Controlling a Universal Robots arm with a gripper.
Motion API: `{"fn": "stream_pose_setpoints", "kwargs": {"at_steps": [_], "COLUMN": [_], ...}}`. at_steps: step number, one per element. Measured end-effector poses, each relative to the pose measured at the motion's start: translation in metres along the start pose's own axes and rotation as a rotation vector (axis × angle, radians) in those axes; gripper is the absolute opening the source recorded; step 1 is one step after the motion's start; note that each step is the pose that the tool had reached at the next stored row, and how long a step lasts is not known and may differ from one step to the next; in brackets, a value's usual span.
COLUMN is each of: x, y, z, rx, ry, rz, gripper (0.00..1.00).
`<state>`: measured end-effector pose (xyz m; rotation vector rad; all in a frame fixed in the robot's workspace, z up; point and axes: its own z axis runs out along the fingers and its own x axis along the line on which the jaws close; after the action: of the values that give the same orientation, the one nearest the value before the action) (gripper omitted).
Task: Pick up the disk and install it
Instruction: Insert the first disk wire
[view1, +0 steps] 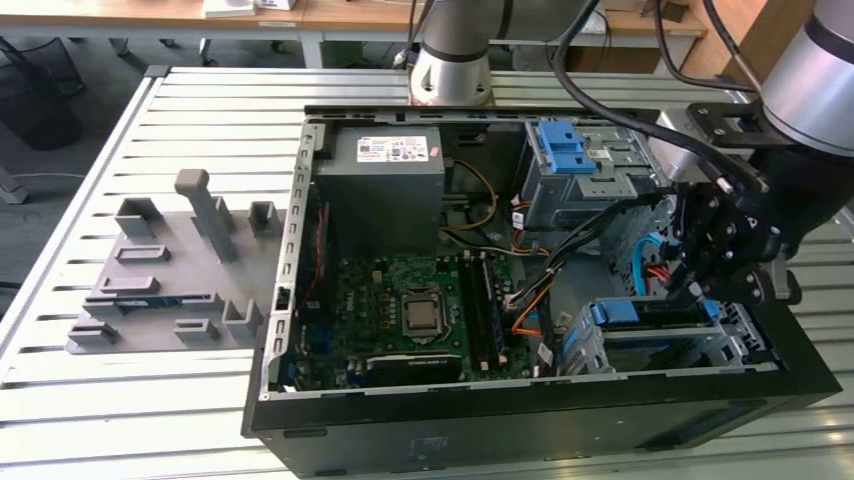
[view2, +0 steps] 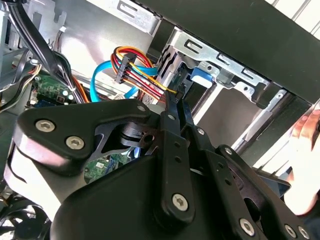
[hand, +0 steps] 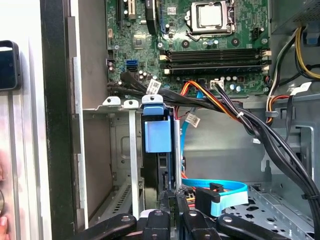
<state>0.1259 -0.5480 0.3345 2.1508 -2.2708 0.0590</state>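
The disk (hand: 157, 137) stands on edge in a slot of the metal drive cage (hand: 122, 165) at the case's front corner. Its blue carrier bracket faces the camera. In the exterior view the disk (view1: 647, 312) shows as a blue strip in the cage at the exterior view's right. My gripper (view1: 690, 285) hangs just over it, black linkages spread above. In both wrist views the two thin fingers (view2: 172, 107) lie close together, most likely with the disk's carrier between them, and my gripper (hand: 173, 200) sits at the disk's near end. Where the tips touch the disk is hidden.
The open black computer case (view1: 534, 415) lies on a slatted metal table (view1: 200, 100). Inside it are the motherboard (view1: 414, 310), a grey power-supply box (view1: 396, 190), an upper cage with a blue latch (view1: 574, 150) and cable bundles (hand: 235, 112). A grey fixture (view1: 174, 270) sits at the exterior view's left. A hand (view2: 310, 165) is near the case.
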Motion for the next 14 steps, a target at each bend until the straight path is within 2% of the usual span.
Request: {"fn": "stream_pose_setpoints", "kwargs": {"at_steps": [14], "x": [0.0017], "y": [0.0000], "z": [0.0015], "rx": [0.0000], "ry": [0.0002], "rz": [0.000], "gripper": [0.17]}}
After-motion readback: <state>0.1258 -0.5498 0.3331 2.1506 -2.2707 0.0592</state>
